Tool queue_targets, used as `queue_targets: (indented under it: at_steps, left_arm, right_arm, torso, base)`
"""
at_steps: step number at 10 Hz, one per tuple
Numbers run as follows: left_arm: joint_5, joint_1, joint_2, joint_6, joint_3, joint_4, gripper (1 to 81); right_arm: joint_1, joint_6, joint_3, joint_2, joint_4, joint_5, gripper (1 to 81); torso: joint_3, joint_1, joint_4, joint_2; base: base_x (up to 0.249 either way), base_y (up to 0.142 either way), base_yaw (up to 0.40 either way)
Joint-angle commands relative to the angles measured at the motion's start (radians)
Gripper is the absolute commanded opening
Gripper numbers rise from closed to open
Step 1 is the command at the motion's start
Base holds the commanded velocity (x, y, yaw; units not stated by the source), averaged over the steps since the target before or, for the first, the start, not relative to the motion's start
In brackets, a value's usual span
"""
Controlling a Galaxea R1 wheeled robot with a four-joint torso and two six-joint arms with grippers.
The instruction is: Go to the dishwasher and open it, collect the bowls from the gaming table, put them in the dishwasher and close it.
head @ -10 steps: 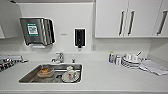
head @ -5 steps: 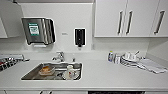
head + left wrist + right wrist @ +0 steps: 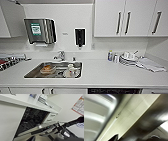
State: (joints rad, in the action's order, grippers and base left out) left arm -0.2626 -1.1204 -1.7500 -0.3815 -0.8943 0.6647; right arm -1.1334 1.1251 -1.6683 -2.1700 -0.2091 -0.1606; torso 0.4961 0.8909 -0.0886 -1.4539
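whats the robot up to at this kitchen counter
It stands facing a white counter with a sink that holds dishes, and it is working on the dishwasher built in under that counter. In the left wrist view the door hangs partly open, tilted outward, with the dark racks visible inside. A dark robot arm reaches to the door's top edge. Whether its gripper is clamped on the door cannot be told. No bowls have been loaded yet, as far as can be seen.

You face a white tabletop with a steel sink, white wall cabinets above, a paper-towel dispenser on the wall.
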Motion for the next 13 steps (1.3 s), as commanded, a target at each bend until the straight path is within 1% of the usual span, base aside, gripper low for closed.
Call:
queue_targets:
  at_steps: [1, 2, 3, 6, 7, 9, 13]
  left_arm:
    - [0.005, 0.076, 0.033, 0.001, 0.018, 0.012, 81.1]
    - [0.019, 0.076, 0.029, 0.001, 0.018, 0.013, 81.1]
    - [0.02, 0.076, 0.024, 0.001, 0.018, 0.015, 81.1]
    - [0.049, 0.076, 0.001, 0.003, 0.015, 0.015, 81.1]
    - [0.055, 0.076, -0.011, 0.003, 0.0, 0.013, 81.1]
    - [0.059, 0.058, -0.03, 0.003, -0.035, 0.012, 81.1]
    - [0.059, 0.031, -0.057, 0.003, -0.08, 0.012, 81.1]
  right_arm:
    - [0.028, -0.01, 0.006, 0.042, -0.027, -0.079, 81.1]
    - [0.014, -0.01, 0.003, 0.034, -0.03, -0.063, 81.1]
    - [0.002, -0.01, -0.011, 0.022, -0.03, -0.05, 81.1]
    - [-0.032, -0.011, -0.069, -0.032, -0.042, -0.023, 81.1]
    - [-0.039, -0.01, -0.092, -0.047, -0.045, -0.02, 81.1]
    - [-0.056, -0.011, -0.123, -0.059, -0.046, -0.002, 81.1]
    - [-0.073, -0.011, -0.155, -0.081, -0.061, 0.0, 81.1]
  torso:
    - [0.0, 0.0, 0.0, 0.0]
    - [0.0, 0.0, 0.0, 0.0]
    - [0.0, 0.0, 0.0, 0.0]
    - [0.0, 0.0, 0.0, 0.0]
    - [0.0, 0.0, 0.0, 0.0]
    - [0.0, 0.0, 0.0, 0.0]
    - [0.0, 0.0, 0.0, 0.0]
  base:
    - [-0.066, 0.0, 0.0]
    - [-0.066, 0.0, 0.0]
    - [-0.066, 0.0, 0.0]
    - [-0.066, 0.0, 0.0]
    - [-0.066, 0.0, 0.0]
    - [-0.066, 0.0, 0.0]
    - [-0.065, 0.0, 0.0]
